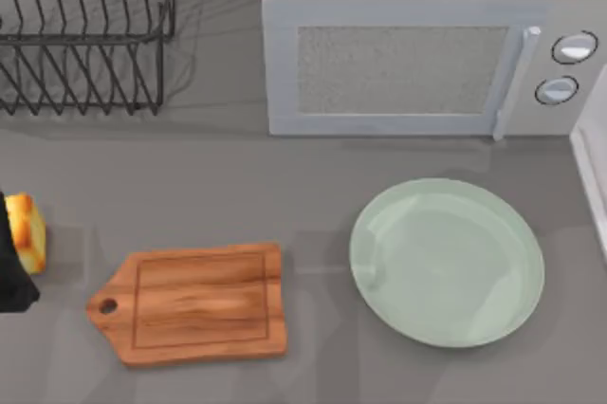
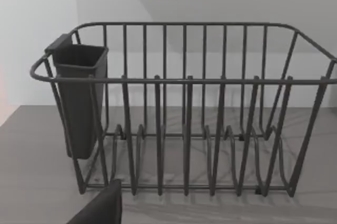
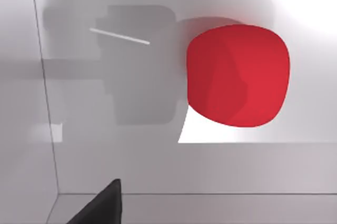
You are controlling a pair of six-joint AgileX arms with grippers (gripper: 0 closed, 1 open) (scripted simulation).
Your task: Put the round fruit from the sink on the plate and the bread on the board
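The round fruit [image 3: 238, 75], a smooth red ball, lies on the white floor of the sink [image 3: 131, 166]. My right gripper [image 3: 168, 216] hovers over it, open, with one dark fingertip [image 3: 100, 208] showing and nothing held. The pale green plate [image 1: 447, 262] sits right of centre on the table. Left of it lies the wooden board [image 1: 194, 303], handle end pointing left. The golden bread [image 1: 25, 231] stands at the table's far left edge, right beside my left gripper [image 1: 11, 262], which is open and looks toward the rack.
A black wire dish rack [image 1: 85, 29] with a dark utensil cup [image 2: 79, 98] stands at the back left. A grey microwave [image 1: 427, 53] fills the back centre and right. The sink's white rim [image 1: 593, 167] runs along the right edge.
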